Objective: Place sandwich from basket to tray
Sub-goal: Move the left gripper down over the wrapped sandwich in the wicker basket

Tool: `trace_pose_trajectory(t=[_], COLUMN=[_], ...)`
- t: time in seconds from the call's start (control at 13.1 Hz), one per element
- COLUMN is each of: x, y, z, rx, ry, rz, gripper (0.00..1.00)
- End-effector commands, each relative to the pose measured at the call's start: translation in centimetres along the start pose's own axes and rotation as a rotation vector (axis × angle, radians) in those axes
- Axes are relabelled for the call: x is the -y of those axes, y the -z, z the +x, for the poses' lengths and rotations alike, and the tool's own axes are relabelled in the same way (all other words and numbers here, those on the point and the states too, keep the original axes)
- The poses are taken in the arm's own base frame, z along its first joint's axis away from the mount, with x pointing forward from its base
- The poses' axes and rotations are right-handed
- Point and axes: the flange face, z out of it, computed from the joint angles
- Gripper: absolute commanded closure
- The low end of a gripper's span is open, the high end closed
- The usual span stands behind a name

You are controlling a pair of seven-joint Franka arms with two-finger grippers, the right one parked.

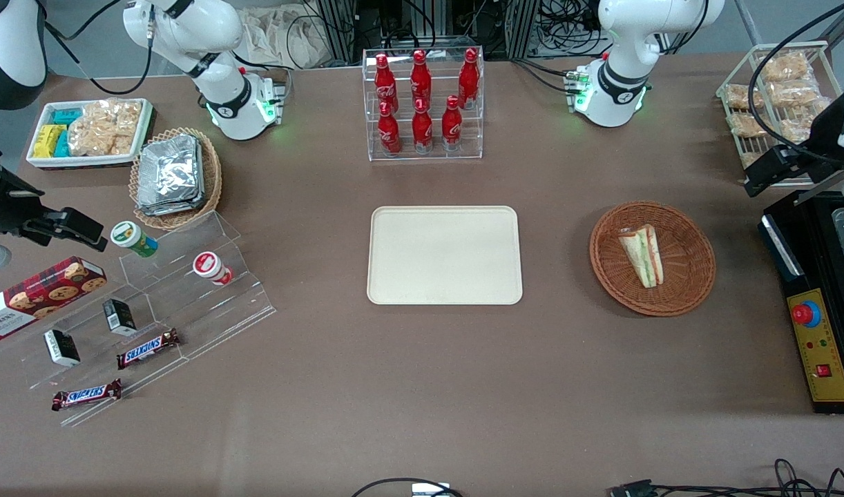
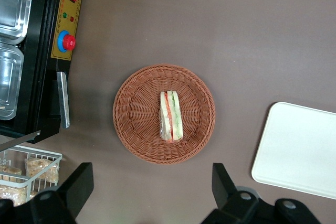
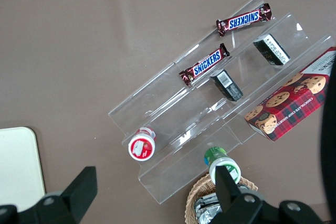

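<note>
Fingers (image 2: pixel 79 184) are being held spread wide, nothing gripped. Gripper (image 2: pixel 152 192) is being hovered high above the basket (image 2: pixel 131 124), well apart from it. Sandwich (image 2: pixel 171 116) is lying in the basket, untouched. Tray (image 1: pixel 444 255) is sitting bare near the basket. Nothing done yet: descent, grasp, transfer and release are all being left outstanding.

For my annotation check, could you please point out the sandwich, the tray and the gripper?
sandwich (image 1: pixel 643 255), front view, wrapped middle.
tray (image 1: pixel 444 255), front view, bare centre.
gripper (image 2: pixel 152 192), left wrist view, midway between open fingertips, above the table beside the basket.
</note>
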Motion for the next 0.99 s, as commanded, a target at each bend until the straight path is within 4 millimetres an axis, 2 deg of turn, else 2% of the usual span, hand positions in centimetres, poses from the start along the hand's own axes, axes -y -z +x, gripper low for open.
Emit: trace_pose_trajectory(t=[0.0, 0.31, 0.53, 0.69, 0.92], x=[-0.1, -0.3, -0.5, -1.0, -2.1], y=[0.8, 0.8, -0.2, -3.0, -9.6], z=[0.1, 0.1, 0.3, 1.8, 3.4], rx=[0.004, 0.006, 0.024, 0.065, 0.142], ry=[0.006, 0.009, 0.014, 0.04, 0.029], rz=[0.004, 0.001, 0.009, 0.018, 0.036], gripper=[0.0, 0.0, 0.0, 0.0, 0.0])
